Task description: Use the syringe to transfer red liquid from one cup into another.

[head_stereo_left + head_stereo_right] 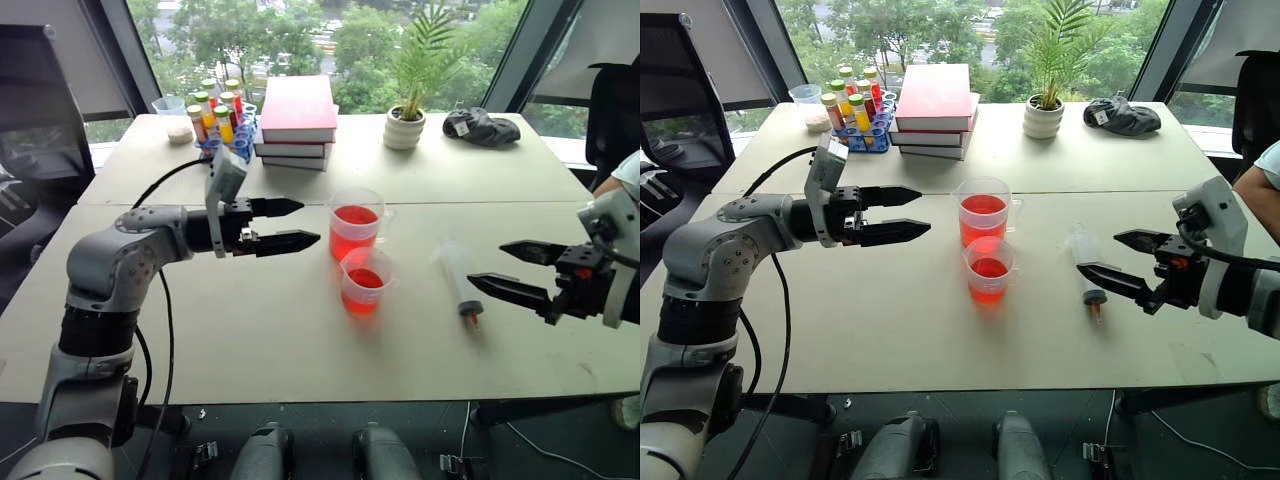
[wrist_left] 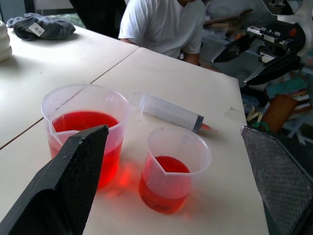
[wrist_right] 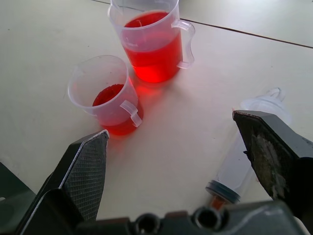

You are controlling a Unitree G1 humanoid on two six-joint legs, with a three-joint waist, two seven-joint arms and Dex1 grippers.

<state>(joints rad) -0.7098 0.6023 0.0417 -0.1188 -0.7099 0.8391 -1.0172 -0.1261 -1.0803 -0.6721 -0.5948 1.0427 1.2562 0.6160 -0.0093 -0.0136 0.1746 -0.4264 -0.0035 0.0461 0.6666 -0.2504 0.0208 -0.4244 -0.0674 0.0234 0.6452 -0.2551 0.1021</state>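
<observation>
Two clear cups hold red liquid: a larger handled cup (image 1: 356, 222) and, just in front of it, a smaller cup (image 1: 365, 281). The syringe (image 1: 459, 279) lies flat on the table to their right, its orange-red tip (image 1: 472, 318) toward the front edge. My left gripper (image 1: 300, 224) hovers open to the left of the cups, pointing at them, holding nothing. My right gripper (image 1: 507, 268) is open and empty, just right of the syringe and above the table. In the right wrist view the syringe (image 3: 244, 166) lies beside one finger.
A stack of red books (image 1: 297, 120), a rack of capped tubes (image 1: 220, 118), a small plastic cup (image 1: 169, 105), a potted plant (image 1: 407, 120) and a dark cloth (image 1: 482, 127) line the table's far side. A person in white (image 2: 164, 24) sits at the right edge.
</observation>
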